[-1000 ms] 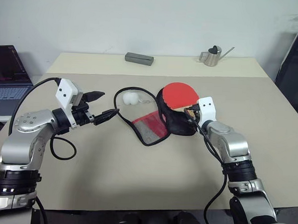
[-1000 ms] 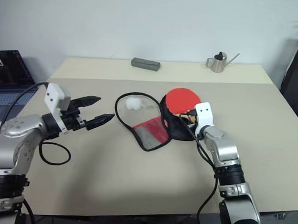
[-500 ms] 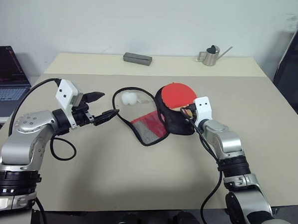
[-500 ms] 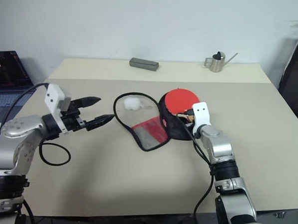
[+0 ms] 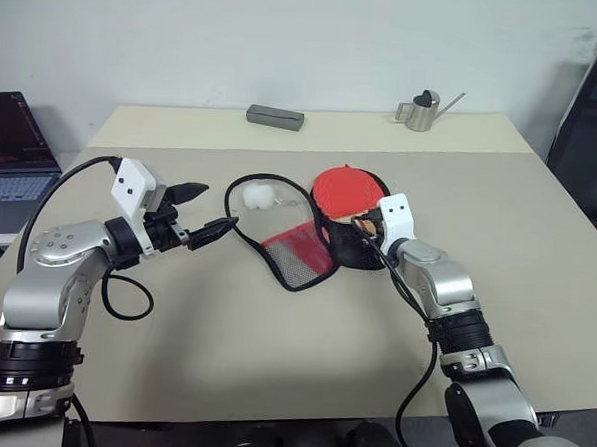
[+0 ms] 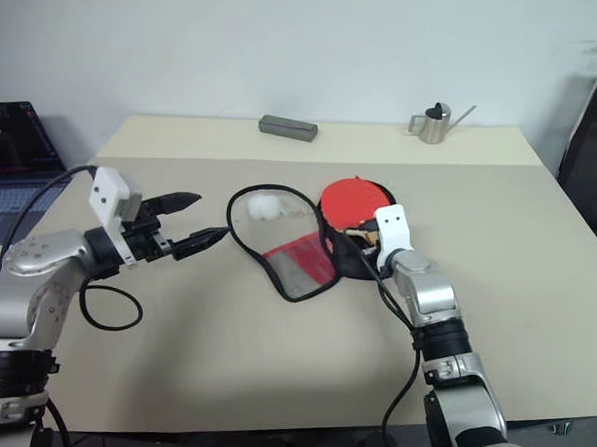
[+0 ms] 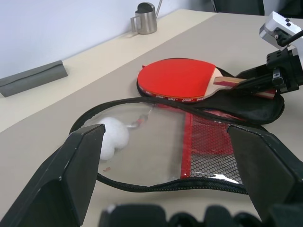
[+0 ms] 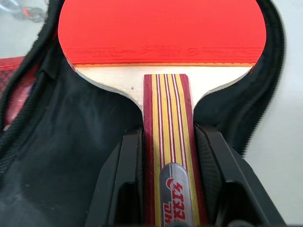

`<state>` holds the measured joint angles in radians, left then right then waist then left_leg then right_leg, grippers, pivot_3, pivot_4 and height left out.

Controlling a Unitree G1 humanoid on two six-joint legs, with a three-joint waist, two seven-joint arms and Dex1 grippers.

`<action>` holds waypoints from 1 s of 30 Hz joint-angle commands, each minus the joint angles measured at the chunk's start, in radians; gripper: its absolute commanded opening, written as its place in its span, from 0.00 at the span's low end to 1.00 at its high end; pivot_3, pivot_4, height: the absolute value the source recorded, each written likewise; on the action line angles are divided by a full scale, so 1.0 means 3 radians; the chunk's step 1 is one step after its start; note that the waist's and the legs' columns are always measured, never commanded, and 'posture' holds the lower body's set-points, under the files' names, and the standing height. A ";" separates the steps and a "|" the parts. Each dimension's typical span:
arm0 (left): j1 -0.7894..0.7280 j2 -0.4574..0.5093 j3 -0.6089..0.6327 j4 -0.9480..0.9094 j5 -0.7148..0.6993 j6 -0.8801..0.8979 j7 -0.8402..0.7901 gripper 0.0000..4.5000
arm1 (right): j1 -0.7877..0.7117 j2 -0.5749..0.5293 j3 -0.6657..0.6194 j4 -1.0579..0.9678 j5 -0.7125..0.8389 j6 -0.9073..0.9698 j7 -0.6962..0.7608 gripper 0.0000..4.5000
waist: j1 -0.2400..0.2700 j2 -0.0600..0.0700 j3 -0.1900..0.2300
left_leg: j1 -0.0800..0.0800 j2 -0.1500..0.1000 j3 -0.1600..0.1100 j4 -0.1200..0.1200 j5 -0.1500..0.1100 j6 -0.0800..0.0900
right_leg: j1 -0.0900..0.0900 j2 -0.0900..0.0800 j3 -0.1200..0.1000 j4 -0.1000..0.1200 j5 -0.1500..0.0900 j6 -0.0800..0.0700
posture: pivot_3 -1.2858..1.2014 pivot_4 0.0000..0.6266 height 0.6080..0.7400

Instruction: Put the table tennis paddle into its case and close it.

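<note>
The job is partly done. The table tennis paddle lies on the black half of the case, near the middle of the left eye view. Its red round face sits on the black cloth. The right hand is clamped on the striped wooden handle, one black finger on each side, as the right wrist view shows close up. I think the paddle is not all the way in, because the top edge of the red face pokes a little past the black rim.

The case is wide open. Its red mesh flap lies flat on the worktop, to the left of the paddle. The zip edge makes a big black loop, and the white pom-pom sits inside that loop. The flap still has to be folded over and the zip pulled shut.

The left hand hangs at the left of the frame, just beside the loop. Its fingers are wide apart and hold nothing.

The worktop is plain beige. At the top of the frame sit a grey box and a small metal watering can. The wall behind is white. A laptop shows at the far left.
</note>
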<state>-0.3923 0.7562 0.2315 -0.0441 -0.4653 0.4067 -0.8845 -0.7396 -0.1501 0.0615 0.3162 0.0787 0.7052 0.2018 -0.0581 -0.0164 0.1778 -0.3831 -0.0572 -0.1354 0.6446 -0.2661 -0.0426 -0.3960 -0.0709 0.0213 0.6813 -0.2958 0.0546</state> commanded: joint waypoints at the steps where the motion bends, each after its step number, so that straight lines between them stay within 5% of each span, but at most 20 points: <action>1: -0.0019 0.0005 0.0064 -0.0134 -0.0032 -0.0066 0.0010 1.00 | -0.0084 0.0011 -0.0050 -0.0112 -0.0018 -0.0062 -0.0042 0.52 | 0.0000 0.0000 0.0000 | 0.0000 0.0000 0.0000 0.0000 0.0000 0.0000 | 0.0000 0.0000 0.0000 0.0000 0.0000 0.0000 | 0.52 0.24 1.00; 7: -0.0015 0.0007 0.0073 -0.0134 -0.0037 -0.0062 0.0009 1.00 | -0.0078 0.0002 -0.0087 -0.0130 -0.0018 -0.0073 -0.0104 0.99 | 0.0000 0.0000 0.0000 | 0.0000 0.0000 0.0000 0.0000 0.0000 0.0000 | 0.0000 0.0000 0.0000 0.0001 0.0000 0.0000 | 0.52 0.24 1.00; 30: -0.0013 0.0019 0.0078 -0.0151 -0.0048 -0.0047 0.0004 1.00 | 0.0102 0.0027 0.0036 -0.0206 -0.0034 -0.0163 0.0111 0.99 | 0.0000 0.0000 0.0000 | 0.0001 0.0000 0.0000 0.0000 0.0000 0.0000 | 0.0000 0.0000 0.0000 0.0001 0.0000 0.0000 | 0.52 0.24 1.00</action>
<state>-0.3923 0.7552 0.2315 -0.0461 -0.4669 0.4067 -0.8844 -0.7116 -0.1444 0.0679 0.2788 0.0700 0.6820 0.2310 -0.0582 -0.0164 0.1778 -0.3829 -0.0571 -0.1354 0.6446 -0.2661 -0.0426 -0.3960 -0.0708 0.0214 0.6816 -0.2958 0.0545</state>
